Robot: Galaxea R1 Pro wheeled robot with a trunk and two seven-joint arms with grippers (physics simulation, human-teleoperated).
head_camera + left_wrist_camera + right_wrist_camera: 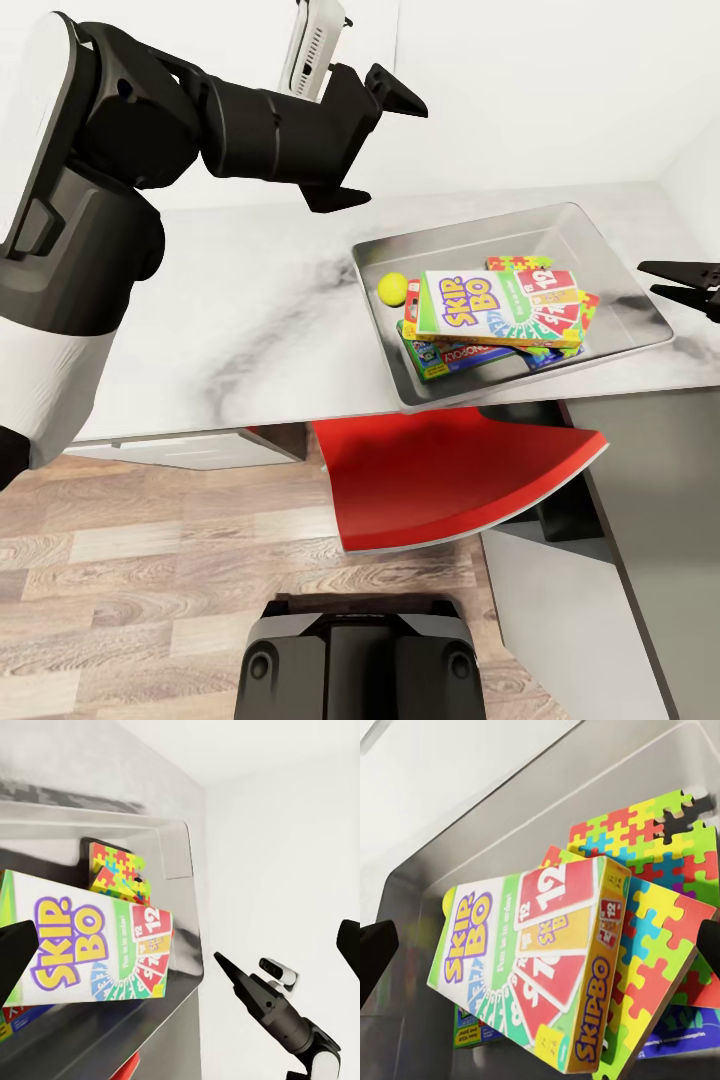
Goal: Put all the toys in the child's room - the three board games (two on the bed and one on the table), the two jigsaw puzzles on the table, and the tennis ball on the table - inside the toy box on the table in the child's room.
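Left claw: my black two-fingered claw, released and grasping nothing; raised above the grey-veined white marble tabletop, up and to the left of the box.
Toy box: shallow grey metal tray with low walls, resting on the tabletop between my two claws.
Tennis ball: yellow-green ball lying inside the toy box at its left end, just beside the games.
Top board game: flat white, green and red Skip-Bo carton, uppermost on the pile in the box; its long axis runs left to right, roughly from one claw toward the other.
Lower board games: flat cartons partly covered by the Skip-Bo carton; one shows a Monopoly title.
Jigsaw puzzles: multicoloured interlocking-piece boards under and behind the Skip-Bo carton, toward the right of the box.
Right claw: black fingers parted, nothing between them; just beside the box's right edge, nearer the pile than the left claw.
Judgement: all the toys I can see lie inside the box, so the task looks finished or nearly so.
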